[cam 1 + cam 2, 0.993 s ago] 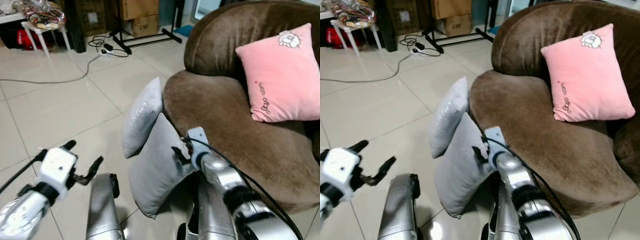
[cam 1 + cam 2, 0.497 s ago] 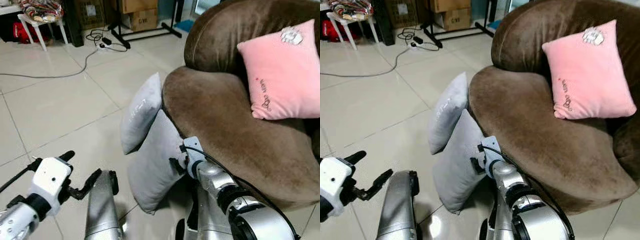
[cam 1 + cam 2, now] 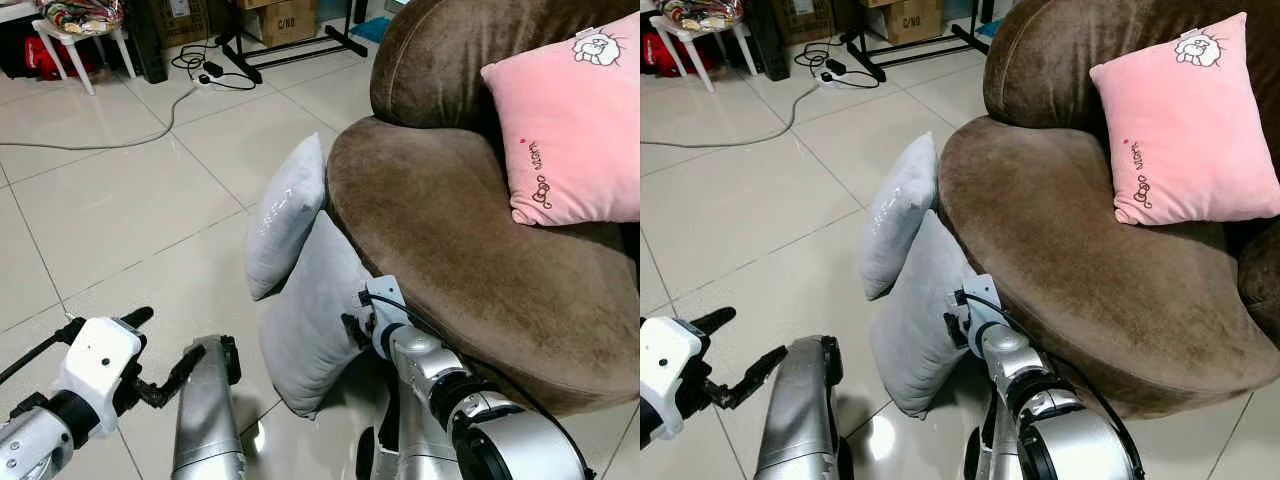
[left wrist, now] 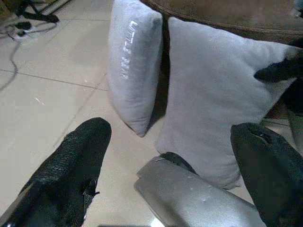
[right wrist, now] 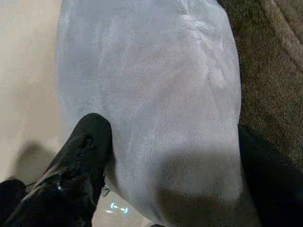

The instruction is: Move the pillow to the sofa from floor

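Two grey pillows stand on the tiled floor, leaning against the front of the brown sofa [image 3: 470,230]. The nearer, larger grey pillow [image 3: 312,325] is the one my right gripper [image 3: 356,326] reaches, at its edge beside the sofa. In the right wrist view this pillow [image 5: 156,94] lies between the gripper's spread black fingers [image 5: 90,142], so the gripper is open. The smaller grey pillow [image 3: 287,215] stands just behind. My left gripper [image 3: 165,338] hovers open low on the left, pointed at both pillows [image 4: 213,99]. A pink pillow [image 3: 575,130] rests on the sofa seat.
A grey cable [image 3: 110,145] and a power strip [image 3: 210,80] lie across the floor at the back. A white stool [image 3: 75,45] with bags, cardboard boxes [image 3: 285,18] and a black stand base [image 3: 290,55] line the far side. Open tile lies left of the pillows.
The view has tilted and shifted. My right gripper has sunk a little lower against the nearer grey pillow's edge. The left gripper stays low on the left, open.
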Motion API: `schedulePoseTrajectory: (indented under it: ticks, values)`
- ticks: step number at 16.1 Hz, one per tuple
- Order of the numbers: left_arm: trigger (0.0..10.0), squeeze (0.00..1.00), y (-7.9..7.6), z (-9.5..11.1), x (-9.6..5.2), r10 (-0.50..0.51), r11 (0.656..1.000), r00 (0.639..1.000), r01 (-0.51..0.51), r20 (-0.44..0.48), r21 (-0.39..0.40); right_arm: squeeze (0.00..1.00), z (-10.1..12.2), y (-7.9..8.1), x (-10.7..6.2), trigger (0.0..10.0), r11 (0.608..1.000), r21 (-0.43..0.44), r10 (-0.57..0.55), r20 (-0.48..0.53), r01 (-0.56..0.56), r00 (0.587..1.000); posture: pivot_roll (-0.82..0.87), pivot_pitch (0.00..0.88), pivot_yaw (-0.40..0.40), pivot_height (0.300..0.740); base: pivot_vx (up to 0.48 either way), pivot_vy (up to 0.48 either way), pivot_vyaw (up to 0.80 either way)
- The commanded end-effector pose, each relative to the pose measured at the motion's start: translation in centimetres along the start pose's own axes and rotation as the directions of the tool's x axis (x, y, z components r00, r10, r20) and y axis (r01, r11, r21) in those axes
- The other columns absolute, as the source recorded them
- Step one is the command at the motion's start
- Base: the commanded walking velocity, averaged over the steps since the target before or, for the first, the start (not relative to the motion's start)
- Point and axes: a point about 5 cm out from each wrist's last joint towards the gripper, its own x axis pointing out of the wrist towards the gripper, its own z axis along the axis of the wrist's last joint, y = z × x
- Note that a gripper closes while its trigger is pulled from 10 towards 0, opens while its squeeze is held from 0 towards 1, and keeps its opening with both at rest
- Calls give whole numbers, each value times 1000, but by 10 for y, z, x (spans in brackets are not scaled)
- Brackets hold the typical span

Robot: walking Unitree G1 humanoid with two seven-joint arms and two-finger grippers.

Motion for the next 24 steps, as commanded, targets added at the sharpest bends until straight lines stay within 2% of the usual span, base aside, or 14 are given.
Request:
schedulePoseTrajectory:
  ticks: [1,18,24]
  values:
    - [10000,0,-2,3,-3,-24,1000,1000,24,-4,9,0,2,0,0,0,1000,7,8,7,-8,1000,195,91,-55,455,0,0,0]
    - [10000,0,-5,4,-3,-52,999,998,52,-17,6,0,1,4,0,0,998,1,65,1,-65,998,197,80,-52,455,0,0,0]
    - [10000,0,-2,4,1,-53,999,999,53,-12,12,0,2,9,1,0,994,-26,107,1,-107,994,202,47,-50,455,0,0,0]
